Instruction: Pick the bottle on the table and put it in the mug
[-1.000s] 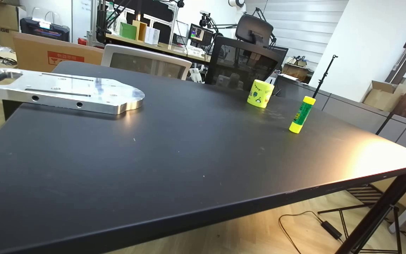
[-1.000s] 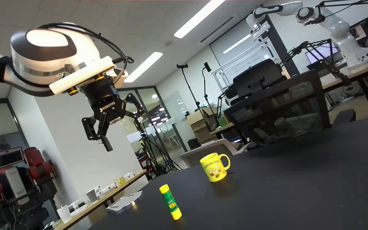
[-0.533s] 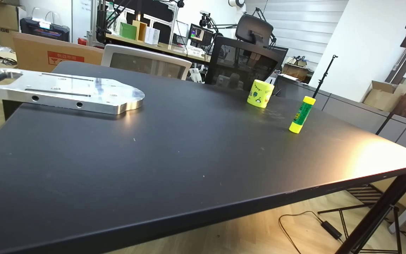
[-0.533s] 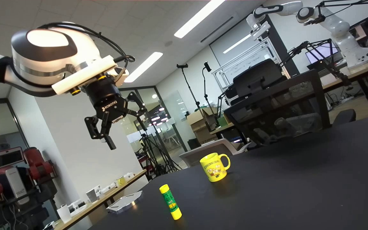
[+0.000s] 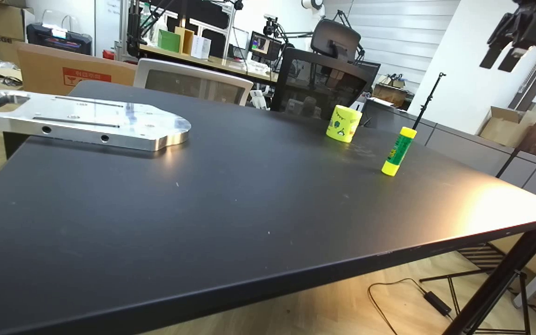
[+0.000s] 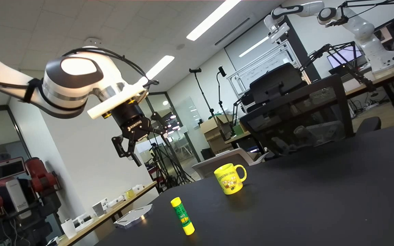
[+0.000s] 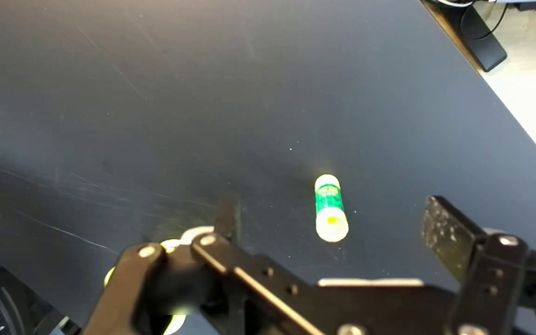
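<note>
Closest up in the wrist view is the hand (image 7: 337, 225), released, fingers (image 7: 452, 237) spread wide. Through the gap you can see the bottle (image 7: 329, 204) standing on the counter (image 7: 231, 93), well below. In an exterior view the mug (image 6: 230, 179) is upright too, farther back than the bottle and apart from it, handle (image 6: 244, 172) facing away. Behind that there's a black mesh chair (image 6: 286, 116), and a white arm (image 6: 366, 34) way at the back.
</note>
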Controlling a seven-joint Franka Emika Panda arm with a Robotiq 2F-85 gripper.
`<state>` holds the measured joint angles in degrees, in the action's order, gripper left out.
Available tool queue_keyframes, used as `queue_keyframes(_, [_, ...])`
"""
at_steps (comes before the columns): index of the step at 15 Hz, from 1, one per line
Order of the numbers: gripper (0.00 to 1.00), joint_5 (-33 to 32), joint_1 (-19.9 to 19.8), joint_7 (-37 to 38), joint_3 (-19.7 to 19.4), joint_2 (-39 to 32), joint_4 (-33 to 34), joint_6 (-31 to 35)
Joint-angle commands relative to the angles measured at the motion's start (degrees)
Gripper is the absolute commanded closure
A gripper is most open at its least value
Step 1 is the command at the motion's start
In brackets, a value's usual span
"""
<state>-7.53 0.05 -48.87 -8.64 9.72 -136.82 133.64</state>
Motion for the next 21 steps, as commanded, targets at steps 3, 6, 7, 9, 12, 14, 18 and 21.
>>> queue_keyframes(3, [0.0, 2.4, 0.2, -0.8, 3.3, -7.9, 1.2, 6.9])
queue_keyframes(6, [0.0, 3.7, -0.3, -2.1, 4.6, -11.1, 1.6, 11.6])
queue_keyframes(7, [0.0, 4.2, -0.4, -2.6, 5.0, -11.9, 1.8, 12.4])
queue_keyframes(9, [0.0, 4.8, -0.7, -3.5, 5.7, -13.5, 1.9, 13.5])
queue_keyframes(12, [0.0, 4.7, -1.0, -3.9, 6.6, -15.8, 2.3, 14.8])
queue_keyframes(14, [0.0, 4.9, -1.3, -4.0, 7.1, -17.7, 2.9, 14.8])
queue_keyframes(18, [0.0, 3.8, -2.1, -3.1, 7.8, -21.9, 4.6, 15.6])
queue_keyframes(21, [0.0, 4.4, -2.9, -3.1, 8.7, -25.1, 6.9, 15.2])
